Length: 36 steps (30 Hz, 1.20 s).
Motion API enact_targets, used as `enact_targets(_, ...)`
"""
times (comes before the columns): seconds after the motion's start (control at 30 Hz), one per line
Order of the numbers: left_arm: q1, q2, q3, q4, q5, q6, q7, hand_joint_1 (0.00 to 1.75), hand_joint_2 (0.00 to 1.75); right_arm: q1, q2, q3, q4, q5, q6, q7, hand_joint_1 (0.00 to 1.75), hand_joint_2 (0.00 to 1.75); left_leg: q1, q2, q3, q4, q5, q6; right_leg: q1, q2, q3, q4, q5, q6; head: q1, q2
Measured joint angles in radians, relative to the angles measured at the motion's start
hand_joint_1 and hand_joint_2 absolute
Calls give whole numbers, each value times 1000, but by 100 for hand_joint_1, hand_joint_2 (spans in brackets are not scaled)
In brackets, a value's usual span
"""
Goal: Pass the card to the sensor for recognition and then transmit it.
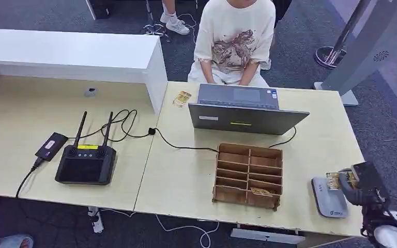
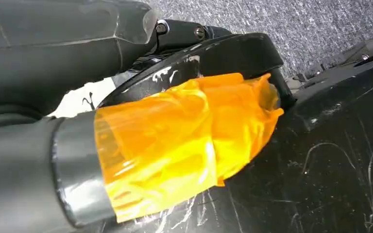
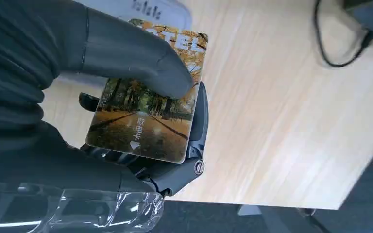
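My right hand [image 1: 359, 183] pinches a card [image 1: 335, 181] printed with an autumn tree avenue. It holds the card just above the grey card sensor [image 1: 328, 202] at the table's front right corner. In the right wrist view the thumb [image 3: 126, 58] presses the card [image 3: 145, 116] against the dark fingers beneath it, and the sensor [image 3: 148, 7] lies just beyond the card. My left hand [image 2: 189, 97] hangs off the table, part of it wrapped in orange tape; how its fingers lie is unclear.
A wooden divided box [image 1: 248, 175] stands left of the sensor, with a card [image 1: 262, 191] in a front slot. Behind it is an open laptop [image 1: 243, 111] with a seated person [image 1: 235, 41] at it. Another card [image 1: 182, 98], a cable, and an antenna controller [image 1: 86, 163] lie to the left.
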Motion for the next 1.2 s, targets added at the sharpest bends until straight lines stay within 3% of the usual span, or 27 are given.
enact_targets(0.33,1,0,27,0,13,-3,1,0,0,3,-64,-27,-151,-185,22,-27,175,175,0,0,0,0,0,0,0,0,0,0,0,0,0,0)
enact_targets(0.67,0,0,50,0,19,-5,2,0,0,-77,-145,-24,-236,-217,29,-14,175,175,0,0,0,0,0,0,0,0,0,0,1,0,0,0)
enact_targets(0.83,1,0,57,0,15,-5,3,0,0,-157,-164,7,-241,-169,-3,-5,175,175,0,0,0,0,0,0,0,0,0,0,1,0,0,0)
enact_targets(1.2,-1,0,64,0,-7,-11,17,0,0,-398,-169,186,-191,30,-80,32,175,175,0,1,-1,0,1,0,0,1,0,1,1,-1,0,0)
